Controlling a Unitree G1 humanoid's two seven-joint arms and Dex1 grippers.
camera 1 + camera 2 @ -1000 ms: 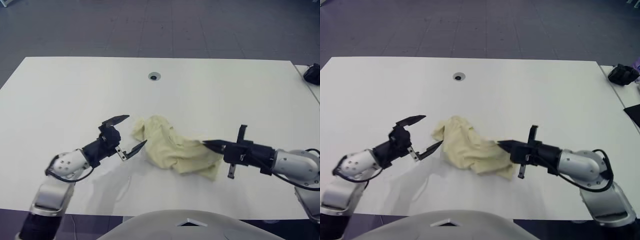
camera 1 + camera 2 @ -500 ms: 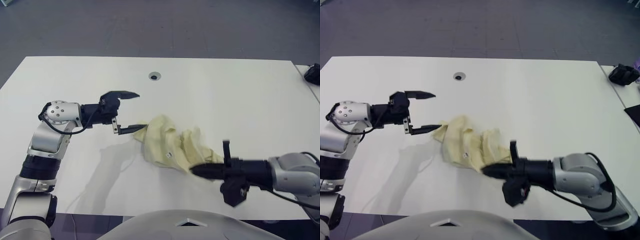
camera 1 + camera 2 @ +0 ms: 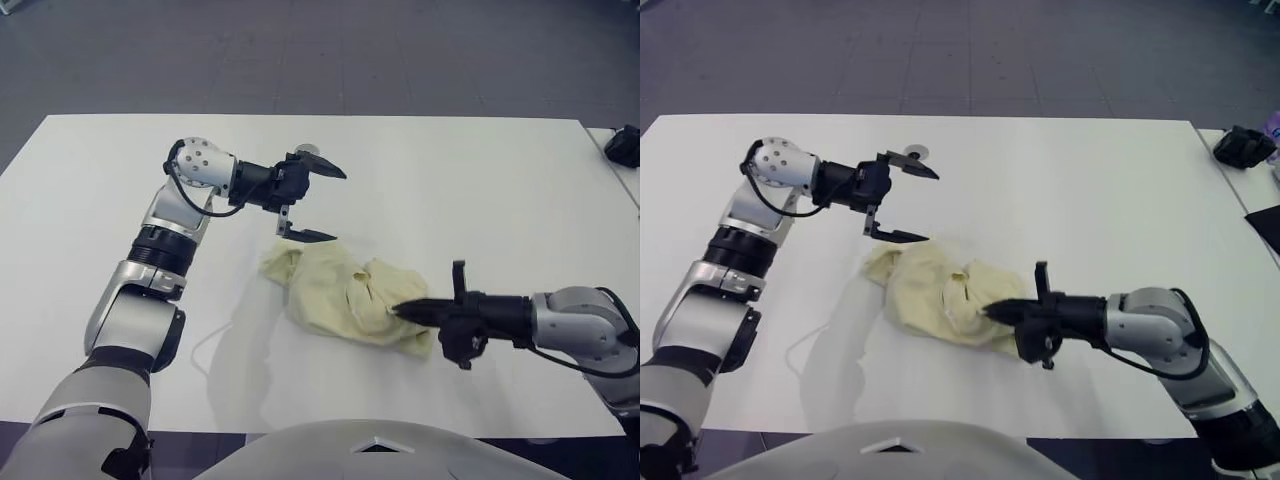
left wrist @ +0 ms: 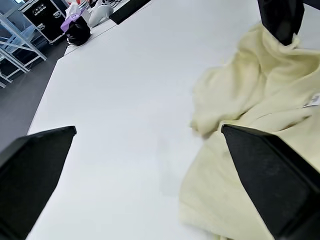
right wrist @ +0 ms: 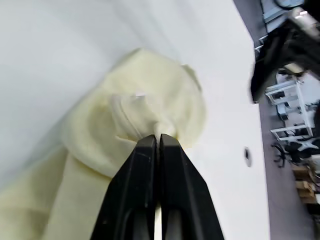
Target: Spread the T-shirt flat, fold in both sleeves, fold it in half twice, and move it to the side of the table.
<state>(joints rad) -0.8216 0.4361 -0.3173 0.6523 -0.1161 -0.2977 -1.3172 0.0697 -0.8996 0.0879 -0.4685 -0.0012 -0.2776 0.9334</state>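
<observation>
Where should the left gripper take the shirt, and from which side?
Pinch the bunched end of the shirt nearest the open left gripper, coming down from above. It rests on the table and lies opposite where the right gripper pinches, so pulling should spread it.

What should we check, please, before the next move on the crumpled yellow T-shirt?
1. Grip: right claw shut on a fold of the pale yellow crumpled cloth T-shirt: ok.
2. Readiness: left claw open above the shirt's far edge: ok.
3. Contact between left claw and cloth: cannot tell.
4. Shirt spread flat: not ok, bunched.
5. Shirt wholly on the white table: ok.
</observation>
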